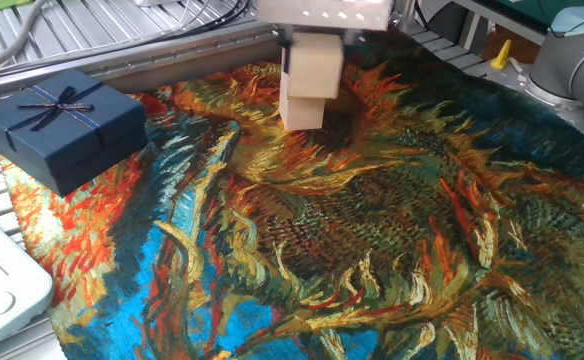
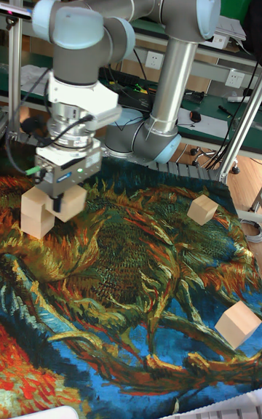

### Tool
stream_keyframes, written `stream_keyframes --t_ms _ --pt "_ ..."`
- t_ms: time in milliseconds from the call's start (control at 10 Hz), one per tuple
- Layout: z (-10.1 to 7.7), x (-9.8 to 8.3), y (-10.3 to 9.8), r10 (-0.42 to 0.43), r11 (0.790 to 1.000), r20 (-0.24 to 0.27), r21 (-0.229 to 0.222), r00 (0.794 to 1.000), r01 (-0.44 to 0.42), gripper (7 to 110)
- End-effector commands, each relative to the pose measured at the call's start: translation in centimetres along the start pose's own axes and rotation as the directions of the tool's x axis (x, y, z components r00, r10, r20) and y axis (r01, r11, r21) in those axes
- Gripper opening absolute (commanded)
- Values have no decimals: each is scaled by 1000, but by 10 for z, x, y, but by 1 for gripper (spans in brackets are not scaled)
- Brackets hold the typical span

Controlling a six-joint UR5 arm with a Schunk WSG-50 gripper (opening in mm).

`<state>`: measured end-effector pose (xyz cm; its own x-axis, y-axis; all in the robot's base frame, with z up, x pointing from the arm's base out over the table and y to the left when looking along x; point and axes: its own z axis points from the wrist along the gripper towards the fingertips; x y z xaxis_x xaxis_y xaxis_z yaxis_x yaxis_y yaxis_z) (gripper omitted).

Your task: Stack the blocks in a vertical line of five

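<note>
The claw held a pale wooden block beside two stacked blocks on the painted sunflower cloth. A dark blue gift box with a ribbon sat well apart at the cloth's edge.

gift box probably well aside

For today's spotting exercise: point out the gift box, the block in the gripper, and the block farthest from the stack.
gift box [image 1: 57, 125]: fixed view, lid top.
held block [image 1: 313, 66]: fixed view, front face.
farthest block [image 2: 238, 323]: tall fixed view, top face.
</note>
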<state>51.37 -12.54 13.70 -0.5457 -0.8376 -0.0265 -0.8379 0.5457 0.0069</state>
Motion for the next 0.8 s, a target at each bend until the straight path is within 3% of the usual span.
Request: stream_keyframes --t_ms 0,500,700 --pt "-13 31 -17 -46 999 -24 -25 999 45 22" --pt "-7 57 -18 -45 997 -45 -57 998 42 22" --pt "-7 75 -16 -37 998 -68 -57 997 33 22"
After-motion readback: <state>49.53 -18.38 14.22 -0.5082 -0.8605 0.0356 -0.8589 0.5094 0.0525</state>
